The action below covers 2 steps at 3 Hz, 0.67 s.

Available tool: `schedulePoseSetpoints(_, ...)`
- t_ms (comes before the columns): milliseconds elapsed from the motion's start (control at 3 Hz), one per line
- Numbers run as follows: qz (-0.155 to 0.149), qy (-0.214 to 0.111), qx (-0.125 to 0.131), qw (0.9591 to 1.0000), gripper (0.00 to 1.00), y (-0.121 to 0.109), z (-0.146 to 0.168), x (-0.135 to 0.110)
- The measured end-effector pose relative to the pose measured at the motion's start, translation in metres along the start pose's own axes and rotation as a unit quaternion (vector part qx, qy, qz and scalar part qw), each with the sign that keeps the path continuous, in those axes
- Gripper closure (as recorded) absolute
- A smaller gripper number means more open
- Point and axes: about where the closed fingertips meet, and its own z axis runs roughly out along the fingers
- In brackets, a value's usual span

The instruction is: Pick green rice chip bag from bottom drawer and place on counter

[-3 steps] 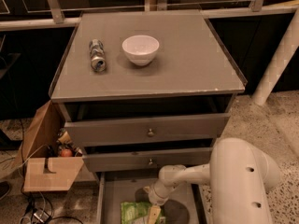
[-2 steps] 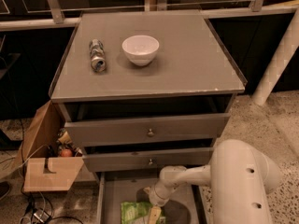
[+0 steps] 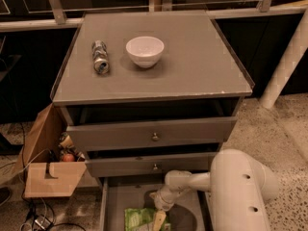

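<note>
Little is changing from where I am standing. Over the last second the arm (image 3: 192, 181) is keeping almost the same pose, reaching down from the right into the bottom drawer (image 3: 111, 203). The tool (image 3: 159, 219) is sitting low near the drawer's front, right at the right-hand edge of the green rice chip bag (image 3: 139, 219).

The bag is lying flat on the drawer floor, toward the front and a little left of centre, partly cut off at the bottom of my view. It is not shifting. The tool is spread and not pinching the bag, but I cannot tell whether it is touching the bag or hanging just over it.

To me this small change is saying that the reach is still going on and the robot is slowly moving down toward the grasp. The bag is not rising, so I am judging the pick as not yet made.

Up above, the surface (image 3: 192, 66) is carrying a white bowl (image 3: 145, 51) and a silver can (image 3: 100, 57) toward its back left, so the front and right are looking like the easier landing spot. The two upper drawers (image 3: 154, 134) are standing slightly open over the rear of the bottom one. Any lift will probably need to come forward before going up.
</note>
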Motion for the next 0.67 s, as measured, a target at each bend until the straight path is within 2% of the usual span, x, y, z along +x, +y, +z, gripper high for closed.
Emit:
schedulePoseSetpoints(333,0.011,-0.003,-0.001,0.9999,0.00,-0.001,0.009,0.008)
schedulePoseSetpoints(667,0.030,-0.007,-0.014,0.9994,0.00,0.011,0.020,0.022)
